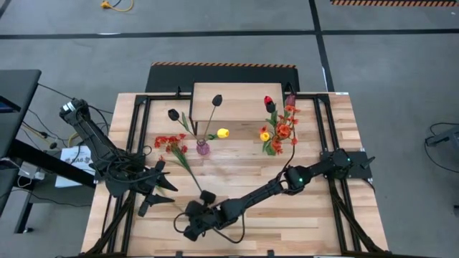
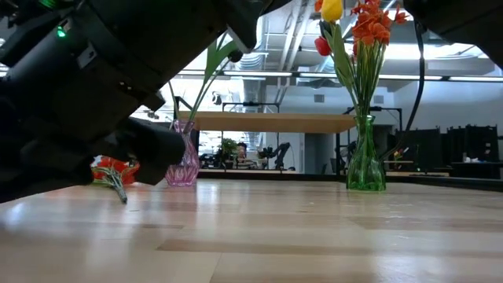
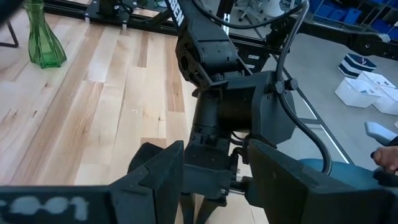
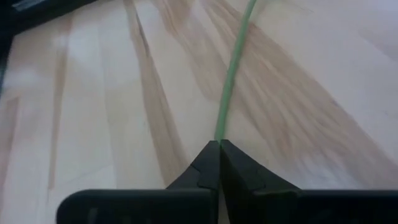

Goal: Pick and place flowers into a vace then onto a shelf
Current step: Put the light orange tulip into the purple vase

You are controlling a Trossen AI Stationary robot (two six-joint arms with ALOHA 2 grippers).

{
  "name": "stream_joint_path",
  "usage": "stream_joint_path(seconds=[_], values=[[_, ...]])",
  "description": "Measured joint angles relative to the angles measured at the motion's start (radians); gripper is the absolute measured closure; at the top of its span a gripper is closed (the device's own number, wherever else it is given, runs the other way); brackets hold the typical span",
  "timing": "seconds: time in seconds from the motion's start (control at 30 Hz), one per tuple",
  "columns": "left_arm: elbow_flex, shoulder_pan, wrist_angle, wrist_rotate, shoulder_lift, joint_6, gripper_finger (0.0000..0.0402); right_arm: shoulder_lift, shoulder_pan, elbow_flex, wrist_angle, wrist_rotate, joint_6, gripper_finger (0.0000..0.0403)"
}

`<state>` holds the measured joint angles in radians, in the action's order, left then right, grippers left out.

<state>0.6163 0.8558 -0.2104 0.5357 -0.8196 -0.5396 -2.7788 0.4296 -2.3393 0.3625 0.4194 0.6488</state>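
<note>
An orange-red blossom spray (image 1: 171,142) lies on the table, its long green stem (image 4: 231,74) running toward the near edge. My right gripper (image 1: 206,195) is shut on another flower's stem. A pink vase (image 1: 203,148) holds dark maroon and yellow tulips. A green vase (image 1: 272,147) holds red, yellow and orange flowers. The shelf (image 1: 240,100), a light-wood board, stands at the far middle. My left gripper (image 1: 154,192) hangs open at the near left, holding nothing, beside the right arm's wrist. My right gripper pinches that other flower's stem between its two fingertips (image 4: 208,163). The fingers slant down from the table's near side and lie roughly in line with the stem. The blossom end (image 2: 114,169) rests on the table.
Black metal rails (image 1: 136,122) run along the table's left and right sides. The right arm (image 1: 287,179) stretches across the near half of the table. Bare wood (image 1: 237,168) lies between the two vases and the arms.
</note>
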Motion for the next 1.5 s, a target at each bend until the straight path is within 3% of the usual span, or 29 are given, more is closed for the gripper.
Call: stream_joint_path(seconds=[0.33, 0.77, 0.97, 1.23, 1.37, 1.5], values=[[0.0, 0.0, 0.0, -0.004, 0.0, -0.006, 0.0232, 0.018, 0.004, 0.0, 0.143, -0.091, 0.005, 0.0403], [0.0, 0.0, 0.0, -0.016, 0.0, -0.021, 0.0232, 0.083, 0.063, -0.022, 0.493, -0.227, 0.054, 0.0403], [0.0, 0.0, -0.001, -0.017, 0.0, -0.025, 0.0232, 0.184, 0.114, -0.008, 0.771, -0.251, 0.109, 0.0402], [0.0, 0.0, -0.001, -0.025, 0.0, -0.026, 0.0232, 0.288, 0.169, -0.012, 1.153, -0.211, 0.307, 0.0402], [0.0, 0.0, -0.001, -0.025, 0.0, -0.026, 0.0232, 0.305, 0.192, -0.013, 1.116, -0.193, 0.317, 0.0402], [0.0, 0.0, -0.001, -0.025, 0.0, -0.026, 0.0232, 0.301, 0.193, -0.012, 0.921, -0.176, 0.243, 0.0402]])
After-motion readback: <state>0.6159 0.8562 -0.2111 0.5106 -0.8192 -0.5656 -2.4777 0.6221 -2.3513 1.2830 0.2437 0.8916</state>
